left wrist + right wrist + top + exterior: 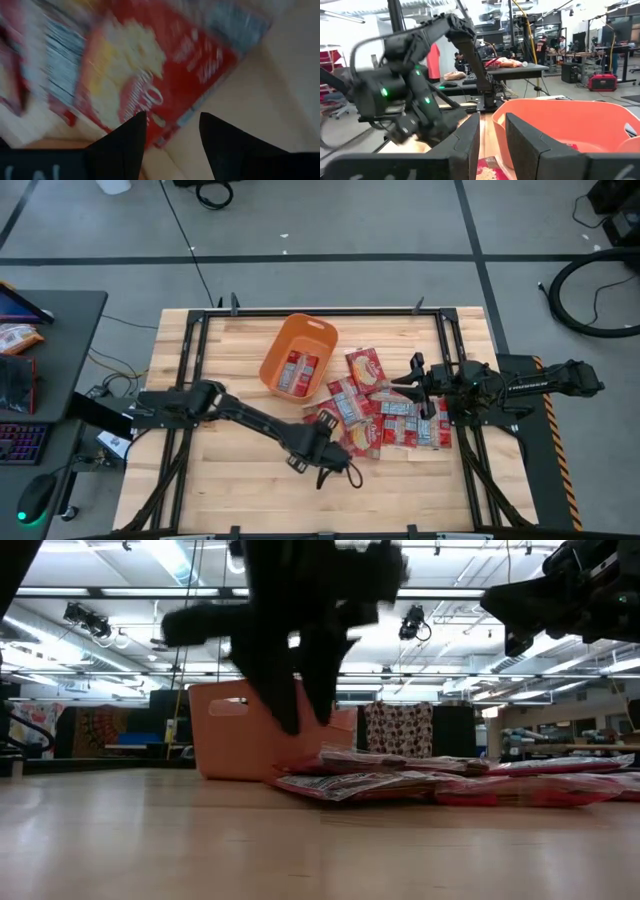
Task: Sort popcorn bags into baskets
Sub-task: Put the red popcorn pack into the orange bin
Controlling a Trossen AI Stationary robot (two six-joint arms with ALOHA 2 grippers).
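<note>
The orange basket [298, 355] stands at the table's far middle with a red popcorn bag [298, 370] lying in it. A loose pile of popcorn bags [385, 408] lies flat on the wood to its right, overlapping. My left gripper [338, 452] is at the pile's near left end. It is open, its fingers pointing down on either side of one red bag's corner [150, 75]; the picture is blurred. My right gripper [410, 377] hangs above the pile's far right part, open by a narrow gap [492, 127] and empty, facing the basket [570, 125].
A black frame [300, 312] runs along the table's edges. Bare wood [230, 480] lies near and left of the pile. My left arm [410, 100] stretches across the table's near middle. A side desk with a keyboard [20, 442] stands beyond the left edge.
</note>
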